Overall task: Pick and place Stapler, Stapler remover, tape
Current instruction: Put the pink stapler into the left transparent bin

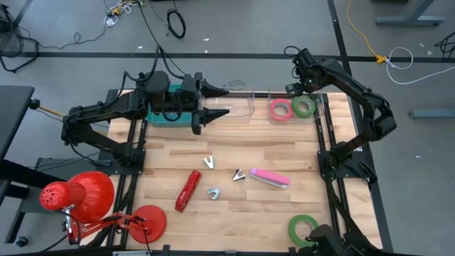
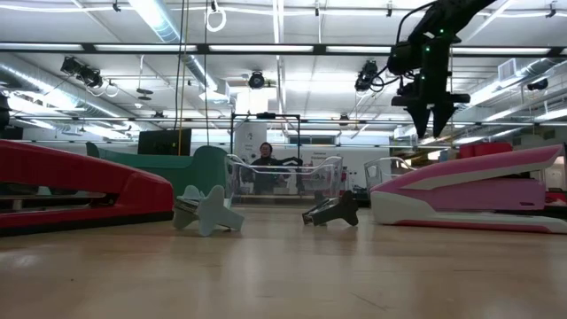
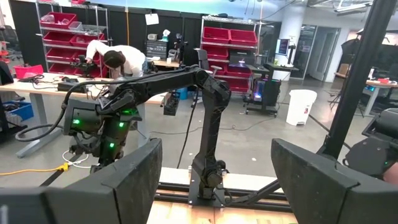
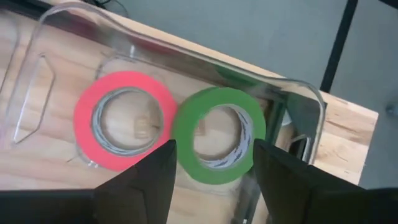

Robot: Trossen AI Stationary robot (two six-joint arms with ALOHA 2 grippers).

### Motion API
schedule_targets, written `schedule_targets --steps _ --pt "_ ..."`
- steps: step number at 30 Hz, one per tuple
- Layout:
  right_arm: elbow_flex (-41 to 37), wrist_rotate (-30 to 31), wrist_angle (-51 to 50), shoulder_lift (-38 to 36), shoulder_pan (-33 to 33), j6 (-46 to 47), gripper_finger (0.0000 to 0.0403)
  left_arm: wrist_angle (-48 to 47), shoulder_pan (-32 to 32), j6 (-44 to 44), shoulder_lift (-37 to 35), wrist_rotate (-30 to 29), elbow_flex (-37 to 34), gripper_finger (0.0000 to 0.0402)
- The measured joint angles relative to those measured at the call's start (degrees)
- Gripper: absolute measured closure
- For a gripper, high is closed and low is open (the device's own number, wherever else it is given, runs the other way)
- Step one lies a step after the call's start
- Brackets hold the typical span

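My right gripper (image 4: 211,165) hovers with fingers spread, released, the green tape roll (image 4: 217,134) lying free below between them in the clear bin (image 4: 298,93). Light, stiff ring; I'd pinch across its rim.

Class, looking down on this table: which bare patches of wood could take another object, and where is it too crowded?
Free: the wood between the red stapler and the green tape roll at the near edge, and the strip between the teal bin and the staple removers. Crowded: the middle cluster around the pink stapler, and the clear tray holding two rolls.
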Motion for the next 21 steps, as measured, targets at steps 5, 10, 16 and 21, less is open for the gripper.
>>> schedule_targets --steps 5,10,16,21 --pt "0.0 -2.6 1.6 -1.8 1.2 -1.0 0.019 0.0 0.0 0.0 0.0 0.0 0.0 0.0097" --pt "0.0 -8.1 4.9 -6.0 2.1 -1.1 0.019 0.0 0.0 0.1 0.0 0.0 0.0 0.0097" --pt "0.0 -13.2 6.9 -11.8 3.9 -6.7 0.019 0.0 0.0 0.1 0.0 0.0 0.0 0.0097" --pt "0.0 -13.9 6.1 -15.6 6.8 -9.8 0.019 0.0 0.0 0.1 0.0 0.0 0.0 0.0097"
